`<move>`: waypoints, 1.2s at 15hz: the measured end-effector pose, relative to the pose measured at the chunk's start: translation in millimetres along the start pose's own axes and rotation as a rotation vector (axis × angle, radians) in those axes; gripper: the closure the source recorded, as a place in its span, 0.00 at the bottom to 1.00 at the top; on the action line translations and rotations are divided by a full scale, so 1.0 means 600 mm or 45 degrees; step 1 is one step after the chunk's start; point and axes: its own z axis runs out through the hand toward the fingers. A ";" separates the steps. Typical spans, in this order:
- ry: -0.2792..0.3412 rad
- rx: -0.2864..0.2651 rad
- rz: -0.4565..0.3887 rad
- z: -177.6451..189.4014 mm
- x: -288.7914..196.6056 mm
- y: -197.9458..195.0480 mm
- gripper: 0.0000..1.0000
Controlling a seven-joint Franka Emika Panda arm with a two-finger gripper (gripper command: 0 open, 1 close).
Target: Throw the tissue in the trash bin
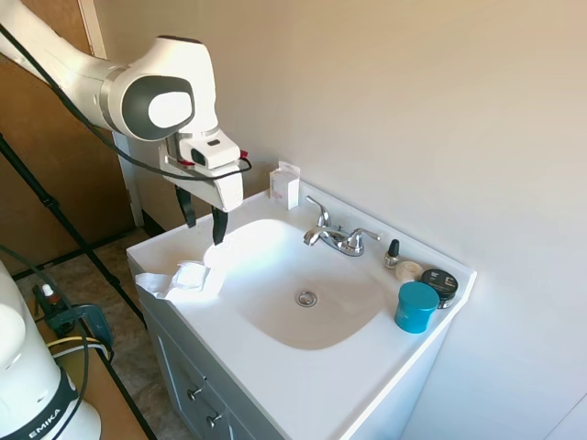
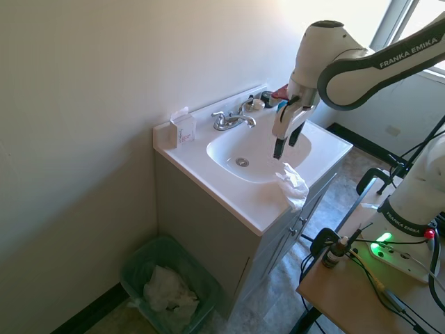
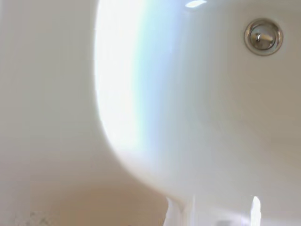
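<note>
The tissue [image 1: 183, 279] lay crumpled on the front corner of the sink [image 1: 367, 367] counter, overhanging its edge. The gripper [image 1: 203, 225] hung above the basin rim just beside the tissue, fingers spread apart and holding nothing. The drain [image 3: 263, 36] sat mid-basin. The trash bin [image 2: 139, 278] stood on the floor beside the sink cabinet, against the wall.

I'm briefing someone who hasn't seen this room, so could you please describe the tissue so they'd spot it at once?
Find the white vanity sink against the wall. The tissue lies on its counter corner farthest from the faucet, partly hanging over the edge, just below the gripper and its open fingers. It is crumpled, soft and white, unlike the stiff upright box at the wall.
</note>
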 end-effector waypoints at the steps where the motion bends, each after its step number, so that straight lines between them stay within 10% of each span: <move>1: -0.009 -0.032 0.004 0.011 -0.001 0.002 0.00; 9: -0.082 -0.249 -0.003 0.106 -0.022 0.003 0.00; 10: -0.087 -0.262 -0.003 0.118 -0.025 0.002 1.00; 18: -0.118 -0.269 -0.003 0.170 -0.031 -0.006 1.00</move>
